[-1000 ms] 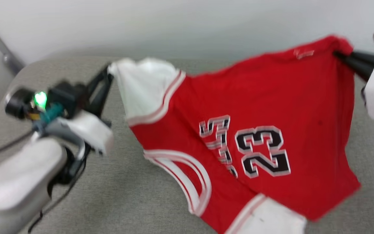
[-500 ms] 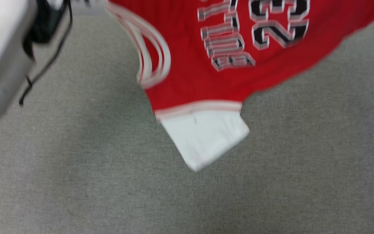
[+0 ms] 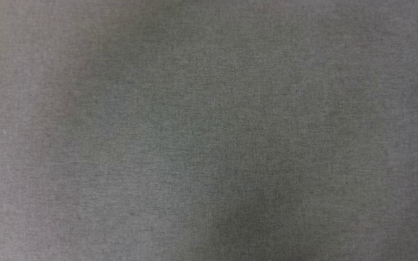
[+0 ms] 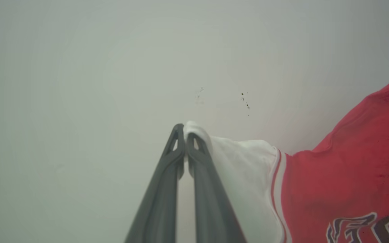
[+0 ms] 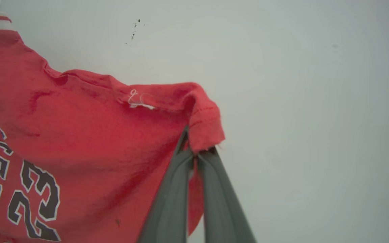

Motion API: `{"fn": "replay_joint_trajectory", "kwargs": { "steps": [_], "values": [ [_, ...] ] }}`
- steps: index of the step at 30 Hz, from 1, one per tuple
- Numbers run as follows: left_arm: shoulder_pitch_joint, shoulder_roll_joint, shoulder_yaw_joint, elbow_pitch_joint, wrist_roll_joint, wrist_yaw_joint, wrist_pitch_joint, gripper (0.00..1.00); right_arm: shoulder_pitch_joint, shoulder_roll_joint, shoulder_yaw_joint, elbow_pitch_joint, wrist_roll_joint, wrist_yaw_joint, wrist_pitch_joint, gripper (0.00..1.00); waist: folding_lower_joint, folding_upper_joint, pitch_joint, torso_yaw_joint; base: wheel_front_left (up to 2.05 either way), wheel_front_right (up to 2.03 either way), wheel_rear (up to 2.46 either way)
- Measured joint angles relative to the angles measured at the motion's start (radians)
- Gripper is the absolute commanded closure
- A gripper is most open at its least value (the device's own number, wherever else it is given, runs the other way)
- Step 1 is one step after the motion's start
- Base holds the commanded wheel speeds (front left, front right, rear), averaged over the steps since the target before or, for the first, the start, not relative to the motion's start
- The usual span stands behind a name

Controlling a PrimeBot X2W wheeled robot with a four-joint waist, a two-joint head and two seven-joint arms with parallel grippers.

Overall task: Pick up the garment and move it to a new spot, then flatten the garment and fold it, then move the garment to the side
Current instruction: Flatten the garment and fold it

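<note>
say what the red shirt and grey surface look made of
The red shirt looks like thin matte knit, likely cotton jersey: it drapes, wrinkles, has a stitched hem. The grey surface looks like matte woven upholstery cloth: fine heathered weave.

The head camera has tipped downward over the last second, so its whole picture has shifted. A second ago it looked across at the garment (image 5: 79, 135), stretched between the left gripper (image 4: 185, 133) on a white sleeve and the right gripper (image 5: 196, 148) on a red hem corner. Half a second ago the garment's lower part filled the upper part of the picture, its white sleeve hanging past the middle, below both grippers. Now the camera looks straight at the grey tabletop (image 3: 209, 130), with less blur.
</note>
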Motion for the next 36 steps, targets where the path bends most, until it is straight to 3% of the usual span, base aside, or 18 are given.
{"fn": "replay_joint_trajectory", "kwargs": {
  "steps": [5,15,19,27,32,36],
  "values": [
    [-0.064,-0.022,0.004,0.072,0.005,-0.014,-0.019,1.0,-0.103,0.025,0.039,0.104,-0.008,0.0,-0.042,1.0,0.0,0.0,0.031,0.003,0.0,0.0,0.0],
    [0.012,-0.048,-0.027,0.167,-0.012,-0.049,-0.058,1.0,-0.086,0.065,0.184,0.256,0.056,0.0,-0.123,1.0,0.0,0.0,0.089,0.023,0.0,0.0,0.0],
    [0.093,-0.066,-0.045,0.19,-0.024,-0.072,-0.079,1.0,-0.016,0.084,0.236,0.298,0.104,0.0,-0.163,1.0,0.0,0.0,0.088,0.024,0.0,0.0,0.0],
    [0.35,-0.041,-0.071,0.191,-0.064,-0.1,-0.131,1.0,0.194,0.1,0.329,0.33,0.2,0.0,-0.252,1.0,0.0,0.0,0.043,0.018,0.0,0.0,0.0],
    [0.552,-0.007,-0.094,0.109,-0.076,-0.091,-0.149,1.0,0.36,0.088,0.384,0.302,0.258,0.0,-0.292,1.0,0.0,0.0,-0.01,0.014,0.0,0.0,0.0],
    [0.722,0.018,-0.108,0.008,-0.095,-0.059,-0.152,1.0,0.498,0.055,0.436,0.253,0.299,0.0,-0.3,1.0,-0.0001,0.0,-0.061,0.014,0.0,0.0,0.0]
  ]
}}
